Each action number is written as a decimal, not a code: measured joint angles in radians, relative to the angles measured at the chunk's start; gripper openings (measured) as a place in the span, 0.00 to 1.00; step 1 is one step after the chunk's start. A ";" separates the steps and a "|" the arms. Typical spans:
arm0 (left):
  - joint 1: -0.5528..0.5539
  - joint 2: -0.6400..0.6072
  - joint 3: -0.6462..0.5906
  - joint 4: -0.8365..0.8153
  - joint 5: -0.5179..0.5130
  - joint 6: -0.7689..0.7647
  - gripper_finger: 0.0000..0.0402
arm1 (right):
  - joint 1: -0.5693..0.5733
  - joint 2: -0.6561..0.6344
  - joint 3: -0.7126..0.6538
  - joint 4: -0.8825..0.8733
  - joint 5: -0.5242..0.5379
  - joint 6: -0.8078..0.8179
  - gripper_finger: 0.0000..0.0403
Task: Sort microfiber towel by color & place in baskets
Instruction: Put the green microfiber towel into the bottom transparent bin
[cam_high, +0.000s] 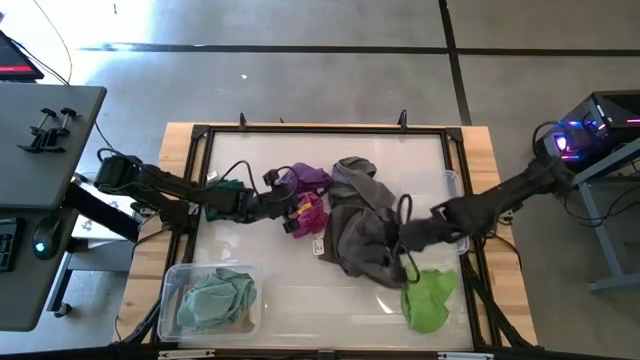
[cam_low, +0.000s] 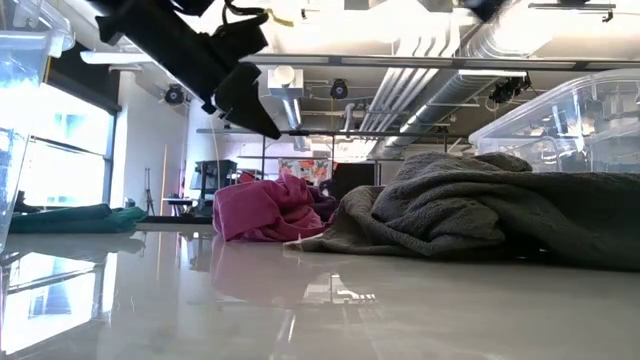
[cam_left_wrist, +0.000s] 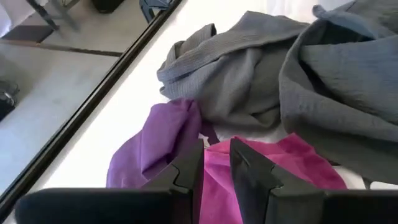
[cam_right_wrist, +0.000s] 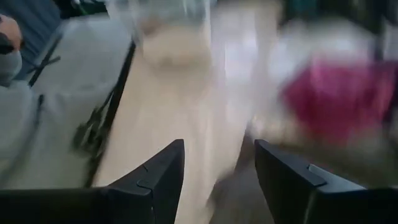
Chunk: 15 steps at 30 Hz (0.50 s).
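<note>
A magenta towel (cam_high: 308, 213) and a purple towel (cam_high: 308, 178) lie crumpled mid-table, with a heap of grey towels (cam_high: 362, 225) to their right. A lime green towel (cam_high: 430, 298) lies near the front edge. A dark green towel (cam_high: 222, 190) lies by my left arm. My left gripper (cam_high: 290, 207) hovers just above the magenta towel (cam_left_wrist: 273, 162), fingers a little apart with nothing between them. My right gripper (cam_high: 405, 238) is over the grey heap, and its wrist view (cam_right_wrist: 217, 168) shows it open and empty.
A clear basket (cam_high: 172, 290) at the front left holds pale blue-green towels (cam_high: 215, 298). A second clear basket (cam_high: 452, 190) stands at the right behind my right arm and also shows in the low view (cam_low: 590, 115). A black frame (cam_high: 205, 150) rims the white table top.
</note>
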 joint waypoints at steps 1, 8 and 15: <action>-0.004 0.000 0.000 0.000 -0.003 0.000 0.16 | 0.024 0.005 0.036 -0.088 -0.004 0.109 0.47; -0.025 0.000 0.000 0.000 -0.008 0.000 0.16 | 0.227 0.072 0.096 -0.288 -0.075 0.679 0.44; -0.044 0.000 0.000 0.000 -0.008 0.026 0.16 | 0.343 0.234 0.095 -0.396 -0.077 1.073 0.36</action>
